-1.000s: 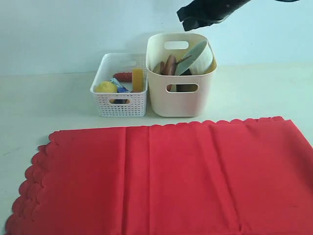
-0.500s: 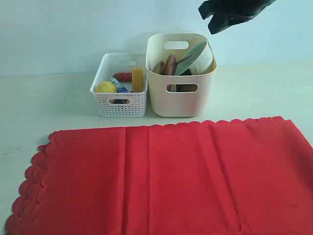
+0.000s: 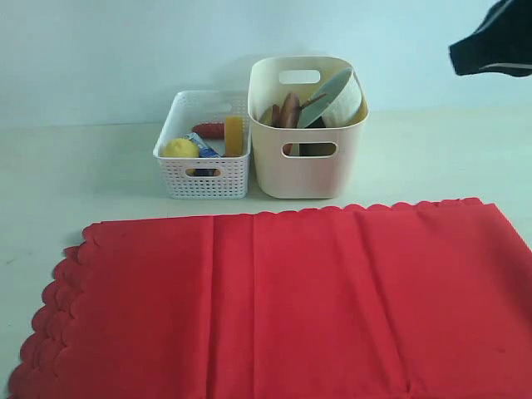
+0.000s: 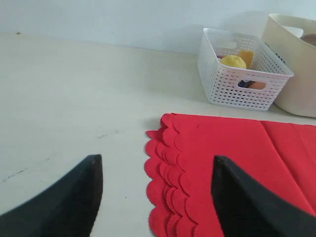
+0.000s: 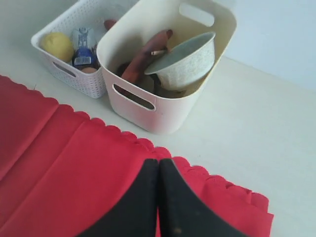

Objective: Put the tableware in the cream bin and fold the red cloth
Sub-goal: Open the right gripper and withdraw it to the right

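Note:
The cream bin (image 3: 307, 170) stands behind the red cloth (image 3: 291, 307) and holds the tableware. A pale bowl (image 5: 185, 64) leans on its side in the cream bin (image 5: 163, 116), on top of brown wooden pieces (image 5: 143, 54). The red cloth (image 5: 74, 177) lies spread flat, its scalloped edge towards the bins. My right gripper (image 5: 158, 163) is shut and empty, high above the cloth's far edge; in the exterior view the right gripper (image 3: 465, 58) hangs at the upper right. My left gripper (image 4: 155, 160) is open in front of the red cloth's (image 4: 237, 158) near left side, holding nothing.
A lower white perforated basket (image 3: 204, 166) stands left of the cream bin, touching it. It holds a lemon (image 3: 179, 148), a yellow block (image 3: 234, 133), a red sausage and a small carton. Bare pale tabletop (image 3: 83, 174) lies left and right of the bins.
My right gripper has swung from above the cream bin out to the right edge of the exterior view. Bins, tableware and cloth have not moved.

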Robot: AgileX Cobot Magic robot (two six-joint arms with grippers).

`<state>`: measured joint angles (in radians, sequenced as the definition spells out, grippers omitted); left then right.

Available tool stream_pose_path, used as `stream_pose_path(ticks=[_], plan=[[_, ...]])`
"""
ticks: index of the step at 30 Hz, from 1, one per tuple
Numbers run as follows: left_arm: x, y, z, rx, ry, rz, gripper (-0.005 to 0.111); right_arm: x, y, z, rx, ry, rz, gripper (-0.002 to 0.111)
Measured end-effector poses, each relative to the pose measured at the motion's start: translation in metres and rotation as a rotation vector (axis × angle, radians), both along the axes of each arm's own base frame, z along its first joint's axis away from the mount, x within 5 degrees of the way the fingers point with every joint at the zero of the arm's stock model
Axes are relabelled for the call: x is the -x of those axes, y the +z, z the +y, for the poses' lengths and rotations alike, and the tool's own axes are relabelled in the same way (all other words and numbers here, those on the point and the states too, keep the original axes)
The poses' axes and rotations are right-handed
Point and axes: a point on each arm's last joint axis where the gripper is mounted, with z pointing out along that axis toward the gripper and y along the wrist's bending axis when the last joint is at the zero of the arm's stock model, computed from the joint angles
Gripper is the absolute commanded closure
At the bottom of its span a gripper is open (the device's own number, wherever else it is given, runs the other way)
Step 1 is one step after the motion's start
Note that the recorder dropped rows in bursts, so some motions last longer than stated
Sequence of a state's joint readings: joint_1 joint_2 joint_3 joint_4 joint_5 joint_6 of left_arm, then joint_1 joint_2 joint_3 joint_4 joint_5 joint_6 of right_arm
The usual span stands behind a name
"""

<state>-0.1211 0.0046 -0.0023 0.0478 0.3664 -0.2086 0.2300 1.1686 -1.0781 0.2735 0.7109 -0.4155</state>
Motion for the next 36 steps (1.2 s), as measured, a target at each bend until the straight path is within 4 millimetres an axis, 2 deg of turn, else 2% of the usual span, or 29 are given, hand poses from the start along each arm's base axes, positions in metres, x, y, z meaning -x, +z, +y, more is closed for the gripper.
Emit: stream_pose_path(ticks=[3,8,13,19,36], plan=[[0.000,0.000,0.000,0.000,0.000,0.000,0.045,0.034,0.006,-0.009,-0.024,-0.014,-0.093,0.108],[0.000,0.000,0.000,0.000,0.000,0.000,0.045,0.081,0.002,-0.021,-0.062,-0.036,-0.206,0.108],[0.000,0.000,0.000,0.000,0.000,0.000,0.045,0.110,-0.013,-0.029,-0.090,-0.059,-0.290,0.108],[0.000,0.000,0.000,0.000,0.000,0.000,0.045,0.125,-0.018,-0.034,-0.130,-0.086,-0.363,0.108],[0.000,0.000,0.000,0.000,0.000,0.000,0.045,0.126,-0.018,-0.035,-0.163,-0.104,-0.383,0.108]])
